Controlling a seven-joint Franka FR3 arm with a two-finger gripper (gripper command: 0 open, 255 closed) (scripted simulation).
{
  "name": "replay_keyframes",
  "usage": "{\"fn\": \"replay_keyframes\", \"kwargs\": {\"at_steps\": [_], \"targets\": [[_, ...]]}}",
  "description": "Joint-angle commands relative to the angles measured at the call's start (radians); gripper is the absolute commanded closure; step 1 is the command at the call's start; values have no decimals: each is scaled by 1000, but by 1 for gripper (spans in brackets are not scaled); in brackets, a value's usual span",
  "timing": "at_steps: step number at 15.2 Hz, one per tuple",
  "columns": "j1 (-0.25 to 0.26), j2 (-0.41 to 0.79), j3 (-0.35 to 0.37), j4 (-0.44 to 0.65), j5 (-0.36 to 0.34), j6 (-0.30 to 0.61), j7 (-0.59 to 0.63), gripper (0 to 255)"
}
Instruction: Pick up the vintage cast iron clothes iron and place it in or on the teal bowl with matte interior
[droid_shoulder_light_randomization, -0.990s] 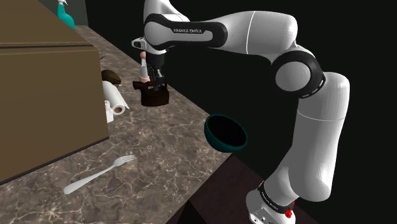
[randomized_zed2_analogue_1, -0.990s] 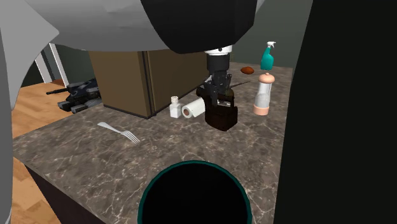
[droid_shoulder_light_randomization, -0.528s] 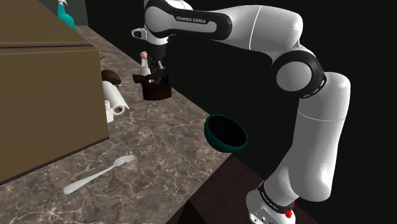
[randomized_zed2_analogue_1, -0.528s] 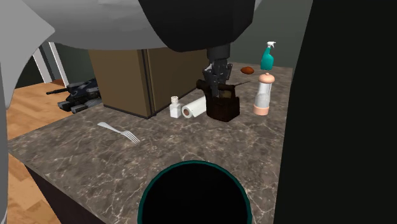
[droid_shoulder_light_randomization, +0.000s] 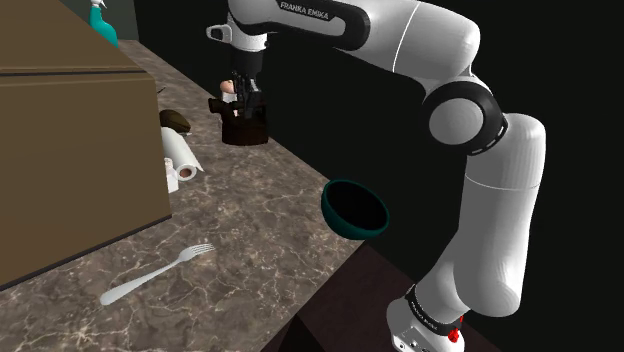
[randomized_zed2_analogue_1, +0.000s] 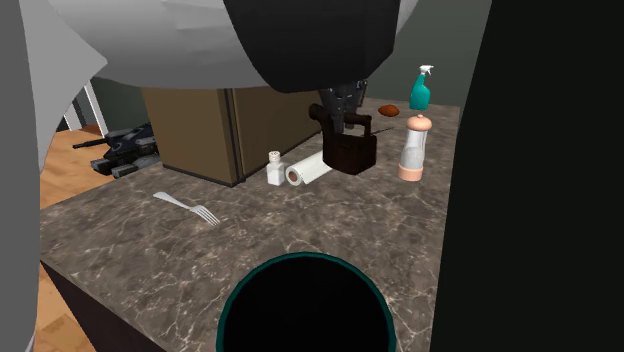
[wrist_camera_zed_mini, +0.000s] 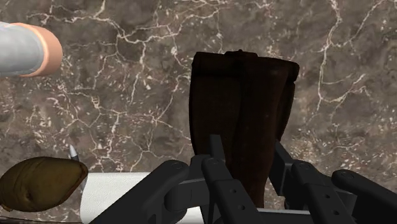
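End effector clasps blocky dark-brown iron above marble-veined counter.

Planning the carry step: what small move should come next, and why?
Probably a short carry toward the teal bowl: the gripper is shut on the dark brown iron, which seems to hang clear of the counter, while the bowl sits apart at the counter's edge, nearer the stand.

**Three Cameras Over One Counter**

Shoulder view: high beside the stand at 5 o'clock, facing 10 o'clock across the counter. Second exterior view: low and close behind the bowl at 6 o'clock, facing the box at 10 o'clock. Both share the bowl, fork, box and iron. Wrist view: straight down, close on the iron.
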Motion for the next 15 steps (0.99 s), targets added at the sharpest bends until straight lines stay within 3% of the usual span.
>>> {"fn": "replay_keyframes", "kwargs": {"at_steps": [1,10,12,15], "targets": [[0,6,0,38,0,-31,-2,255],[8,74,-2,261,-4,-186,-11,255],[-3,-68,0,45,3,-111,-10,255],[-15,-232,0,-184,12,-46,-15,255]]}}
